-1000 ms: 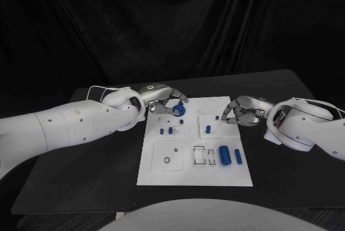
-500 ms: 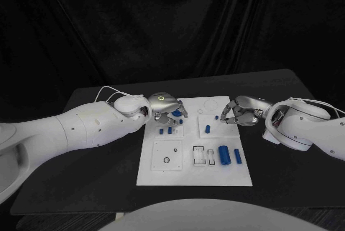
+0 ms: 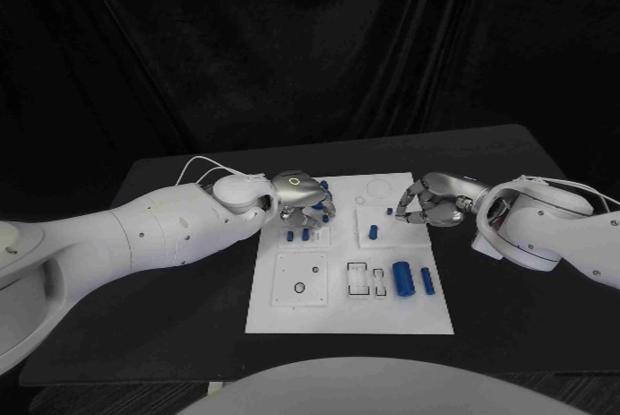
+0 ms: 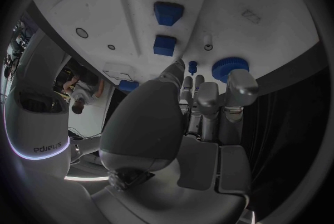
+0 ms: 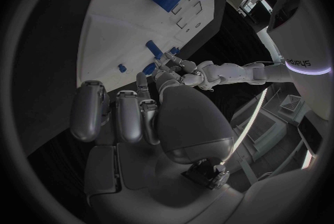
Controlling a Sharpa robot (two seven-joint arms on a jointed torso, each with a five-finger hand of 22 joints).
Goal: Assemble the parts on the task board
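Left hand (image 3: 301,200) is down over the far-left corner of the task board (image 3: 348,321), fingers pointing at the board. In the left wrist view a blue gear (image 4: 229,67) sits on the board right at the fingertips (image 4: 239,82), with a small blue peg (image 4: 192,66) just beside it. My read: it's reaching to grasp the small blue peg, hence the fingers-down pose. Two blue square blocks (image 4: 167,29) stand in the board beyond the peg. Right hand (image 3: 430,200) rests at the board's far-right edge, fingers curled in, holding nothing, likely parked clear of the work. Nearer the board's front, a blue cylinder (image 3: 403,278) and a thinner blue rod (image 3: 427,280) lie side by side, not yet placed, next to two rectangular slots (image 3: 365,280).
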